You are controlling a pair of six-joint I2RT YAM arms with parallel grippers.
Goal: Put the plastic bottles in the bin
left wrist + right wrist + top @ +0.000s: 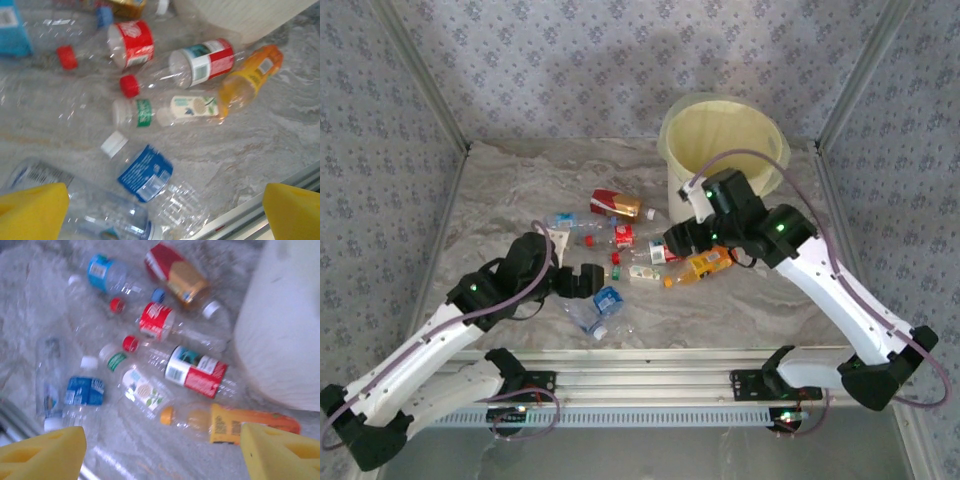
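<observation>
Plastic bottles point(620, 245), about a dozen and all small, lie scattered on their sides across the middle of the grey marbled tabletop point(770, 305). All are outside the tall round cream-white bin point(677, 190), which stands at the far right with a pale yellow-green liner bag folded over its rim.

The left hand point(162, 210) hovers over the near left of the heap, its yellow-padded fingers spread wide with nothing between them. Beneath it lies a crushed clear bottle with a blue label point(145, 172).

The right hand point(161, 452) hangs over the right of the heap, fingers also well apart and empty. It is above an orange-tinted bottle with an orange label point(240, 424) that lies near the foot of the bin.

Left of that rest a clear bottle with a red, white and teal label point(195, 371) and a clear bottle with a white leaf-printed label point(142, 387). Farther back lie a clear red-labelled bottle point(156, 321) and a red-and-gold bottle point(175, 275), the latter left of the bin.

The right arm point(830, 285) reaches in from the near right, partly in front of the bin, and its pale purple cable point(745, 152) arcs across the bin's open mouth. Patterned grey fabric walls point(570, 60) close in the scene, and a metal rail point(650, 385) runs along the near edge.
</observation>
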